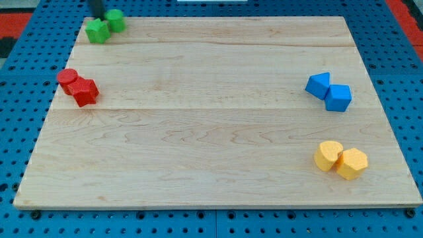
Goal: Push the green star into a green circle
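The green star [98,31] lies at the board's top left corner. The green circle [116,20] sits just to its upper right, touching it. My tip [98,18] comes down from the view's top edge. It ends right above the star and just left of the circle, close against both.
The wooden board [218,132] lies on a blue pegboard. A red circle [67,79] and a second red block [85,91] touch at the left edge. Two blue blocks [318,85] [339,98] sit at the right. A yellow heart [328,156] and a yellow hexagon [351,163] sit at the lower right.
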Motion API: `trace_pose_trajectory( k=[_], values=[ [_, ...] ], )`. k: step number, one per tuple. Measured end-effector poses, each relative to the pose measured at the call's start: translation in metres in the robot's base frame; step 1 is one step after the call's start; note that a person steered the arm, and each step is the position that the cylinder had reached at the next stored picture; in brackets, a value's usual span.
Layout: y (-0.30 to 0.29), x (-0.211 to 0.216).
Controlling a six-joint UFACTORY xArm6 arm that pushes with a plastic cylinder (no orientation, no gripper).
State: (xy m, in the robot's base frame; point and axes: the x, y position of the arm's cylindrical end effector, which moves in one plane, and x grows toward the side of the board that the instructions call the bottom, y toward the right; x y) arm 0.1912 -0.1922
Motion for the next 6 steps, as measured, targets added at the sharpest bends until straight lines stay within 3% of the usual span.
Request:
trace_pose_trajectory(
  k=[1,2,3,4,5,6],
  values=[
    [0.073,0.055],
    [0.110,0.123],
    [0.004,0.113],
    [-0.112,0.066],
    [-0.106,0.046],
    [-0.030,0.043]
  ],
)
